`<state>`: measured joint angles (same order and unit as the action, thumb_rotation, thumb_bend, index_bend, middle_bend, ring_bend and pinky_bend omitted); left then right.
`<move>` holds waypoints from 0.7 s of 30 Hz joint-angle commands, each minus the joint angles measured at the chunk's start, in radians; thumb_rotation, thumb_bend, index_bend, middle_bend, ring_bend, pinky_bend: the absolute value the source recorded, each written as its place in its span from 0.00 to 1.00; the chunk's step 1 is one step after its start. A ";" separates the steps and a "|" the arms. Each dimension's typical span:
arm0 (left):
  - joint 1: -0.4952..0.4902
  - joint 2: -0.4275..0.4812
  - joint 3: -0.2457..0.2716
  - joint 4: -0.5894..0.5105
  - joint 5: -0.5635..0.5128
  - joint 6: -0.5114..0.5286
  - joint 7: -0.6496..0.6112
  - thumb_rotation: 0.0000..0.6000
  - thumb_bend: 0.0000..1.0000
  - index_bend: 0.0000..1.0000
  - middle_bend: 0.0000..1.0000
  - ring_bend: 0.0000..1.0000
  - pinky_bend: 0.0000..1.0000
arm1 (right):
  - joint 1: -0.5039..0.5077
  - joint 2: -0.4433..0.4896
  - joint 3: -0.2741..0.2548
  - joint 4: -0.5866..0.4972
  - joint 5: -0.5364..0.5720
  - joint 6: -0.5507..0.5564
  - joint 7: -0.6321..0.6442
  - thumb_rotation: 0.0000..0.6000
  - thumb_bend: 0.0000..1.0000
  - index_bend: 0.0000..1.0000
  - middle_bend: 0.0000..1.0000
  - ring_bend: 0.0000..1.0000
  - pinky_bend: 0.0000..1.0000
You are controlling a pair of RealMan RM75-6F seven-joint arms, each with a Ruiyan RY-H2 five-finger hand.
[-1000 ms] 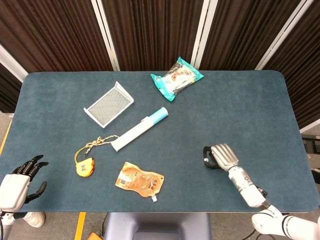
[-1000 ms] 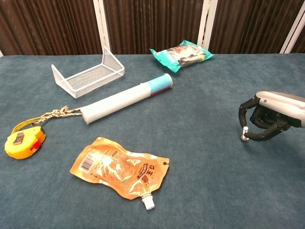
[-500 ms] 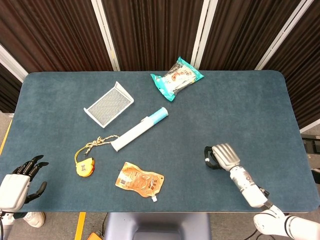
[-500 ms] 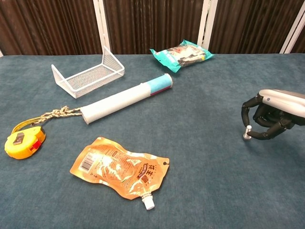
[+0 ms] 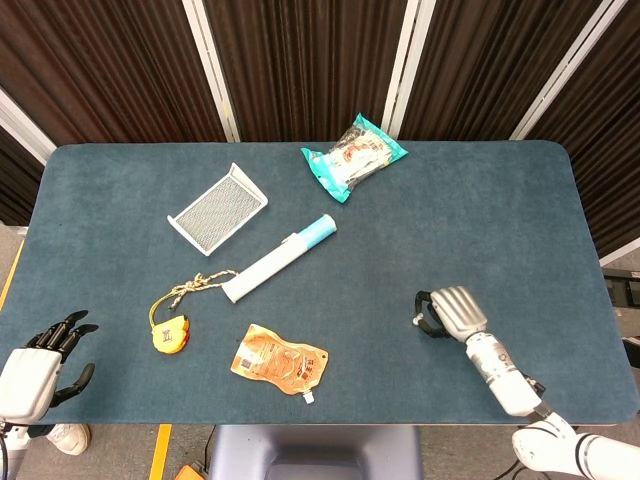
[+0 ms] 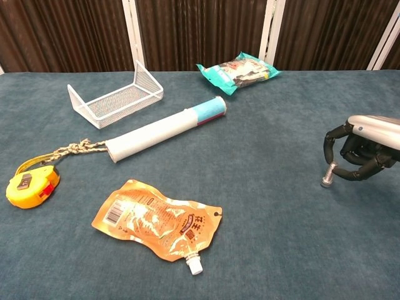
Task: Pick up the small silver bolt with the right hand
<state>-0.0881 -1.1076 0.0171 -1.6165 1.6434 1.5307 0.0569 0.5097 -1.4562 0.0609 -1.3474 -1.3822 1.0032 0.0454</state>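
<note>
Nearest, at the lower left corner of the head view, the left hand [image 5: 35, 366] hung off the table edge, fingers spread, holding nothing; it sat parked since the task was the right hand's.

At lower right, the right hand [image 6: 359, 156] had fingers curled in, pinching the small silver bolt [image 6: 327, 177] by its shank, head down, probably so it would not slip. The bolt looked just clear of the blue table [image 6: 262, 237] in the chest view; contact cannot be ruled out.

Mid-frame lay the orange pouch [image 6: 156, 222], yellow tape measure [image 6: 30, 181], white tube [image 6: 164, 128]; far back the wire tray [image 6: 115, 94] and teal snack pack [image 6: 237, 70], all untouched.

Versus earlier frames, the right hand had shifted right and slightly up, taking the bolt along.
</note>
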 commanded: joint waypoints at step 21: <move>0.000 0.000 0.001 0.002 0.003 0.002 -0.001 1.00 0.37 0.27 0.15 0.25 0.42 | -0.004 0.007 -0.004 -0.003 0.003 -0.012 -0.007 1.00 0.27 0.56 1.00 1.00 0.99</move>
<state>-0.0877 -1.1076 0.0185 -1.6148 1.6463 1.5329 0.0557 0.5060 -1.4501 0.0570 -1.3494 -1.3788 0.9909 0.0380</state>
